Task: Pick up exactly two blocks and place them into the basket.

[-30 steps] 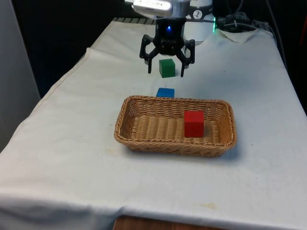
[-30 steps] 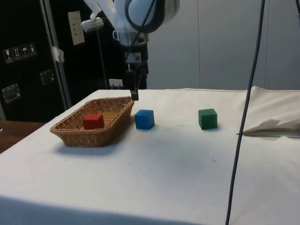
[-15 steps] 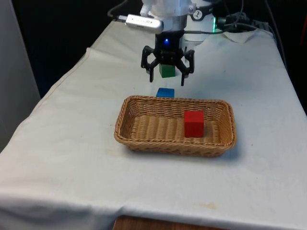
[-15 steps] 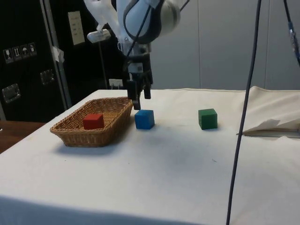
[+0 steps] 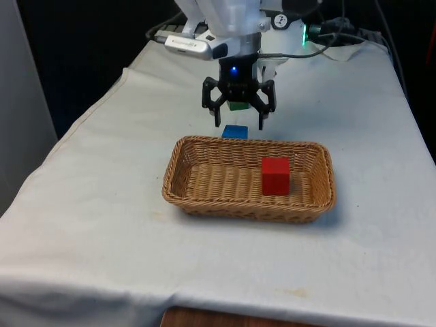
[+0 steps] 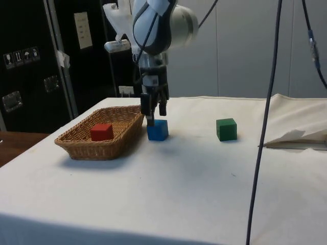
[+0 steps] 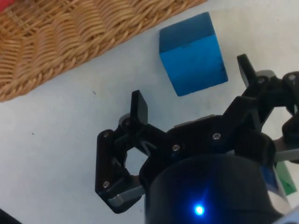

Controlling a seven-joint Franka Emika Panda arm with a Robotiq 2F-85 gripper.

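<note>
Hand (image 5: 238,121) spread wide above blue block (image 6: 157,129), just beside basket (image 5: 178,182) rim, green block beyond.

**A robot lab, set up for testing**

You are looking at a lab or test room, not a home. The table (image 5: 102,225) is draped in a plain white cloth (image 6: 168,199) that hangs over its edges, the way a trial bench is dressed. In the side view, dark cabinets (image 6: 30,61) stand behind it, carrying small printed labels (image 6: 82,29) and handling stickers (image 6: 20,57). Cables (image 6: 265,117) hang down in front of a bare pale wall (image 6: 245,46). At the table's far end in the front view, more cables (image 5: 340,30) lie bundled on the cloth against black curtains (image 5: 82,41).
</note>
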